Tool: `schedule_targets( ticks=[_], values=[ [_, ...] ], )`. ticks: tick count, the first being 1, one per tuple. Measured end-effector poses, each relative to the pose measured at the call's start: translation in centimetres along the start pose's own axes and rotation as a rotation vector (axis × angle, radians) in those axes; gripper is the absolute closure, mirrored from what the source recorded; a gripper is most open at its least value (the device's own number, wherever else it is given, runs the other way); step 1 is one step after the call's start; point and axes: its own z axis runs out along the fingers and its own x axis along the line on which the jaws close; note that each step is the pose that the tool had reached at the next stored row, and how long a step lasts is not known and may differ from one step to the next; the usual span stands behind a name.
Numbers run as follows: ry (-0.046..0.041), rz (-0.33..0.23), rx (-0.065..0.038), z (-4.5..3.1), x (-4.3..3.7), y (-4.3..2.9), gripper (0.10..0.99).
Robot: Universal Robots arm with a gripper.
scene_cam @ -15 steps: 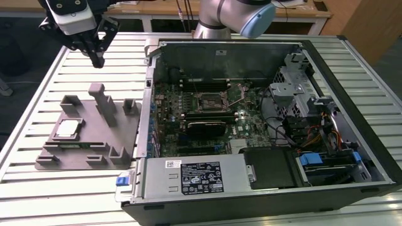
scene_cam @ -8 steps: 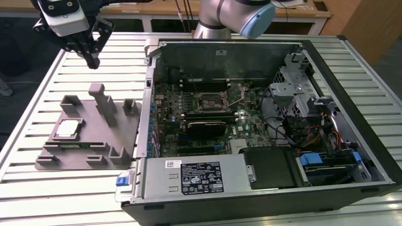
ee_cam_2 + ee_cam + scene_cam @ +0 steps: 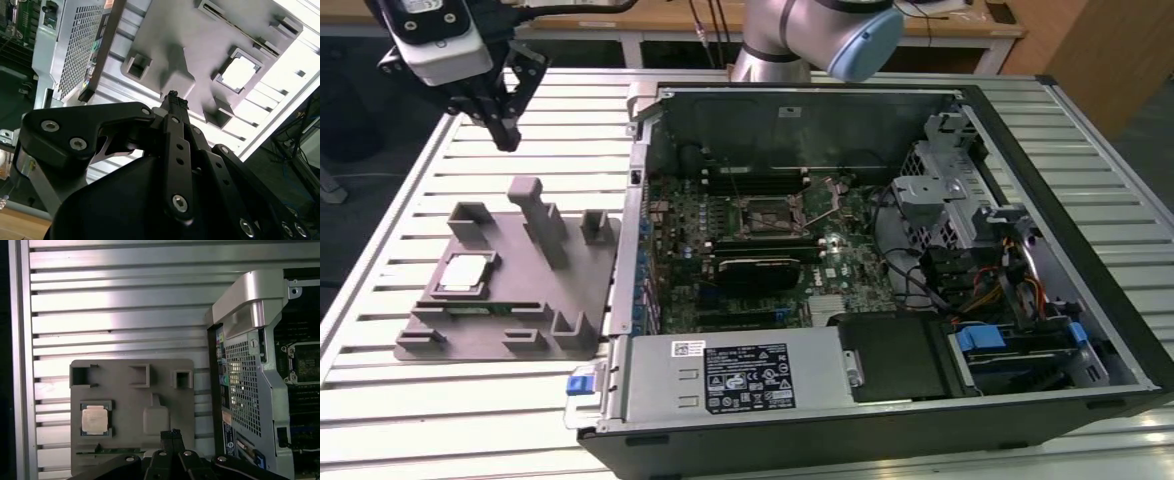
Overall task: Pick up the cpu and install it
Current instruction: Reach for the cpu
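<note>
Finds the cpu (image 3: 464,275) lying flat, silver top up, in a square recess of the grey fixture (image 3: 520,310), toward one side of that plate. Shows the cpu (image 3: 95,420) again in the first wrist view, pale rim framed by the recess walls of the fixture (image 3: 125,405), and the cpu (image 3: 241,72) in the second wrist view as a bright square sunk into the fixture (image 3: 200,45). Touches nothing but its recess.

Puts the gripper (image 3: 504,135) raised well clear of the fixture and well apart from the cpu, fingertips pointing down. Has the fingers drawn together to a single tip, with no visible gap and nothing held between them. Gives the same reading in both wrist views, where the gripper (image 3: 172,96) (image 3: 172,432) ends in one narrow black point with the fixture beyond it.

Carries, elsewhere on the fixture, a tall post (image 3: 540,225) near the middle and several small upright blocks along the edges, all apart from the cpu.

Sets the open computer case (image 3: 1107,300) just beside the fixture, on the side away from the cpu's recess, with the motherboard (image 3: 720,300) exposed inside and the silvery socket frame (image 3: 767,212) on that board. Rests fixture and case alike on the slatted metal desk (image 3: 387,230).
</note>
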Motion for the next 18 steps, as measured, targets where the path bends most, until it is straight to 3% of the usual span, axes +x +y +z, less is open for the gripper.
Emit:
schedule_targets(
  ticks=[18],
  values=[
    [0.0001,0.000,0.000,1.75,2.56,-0.29,0.980]
  ],
)
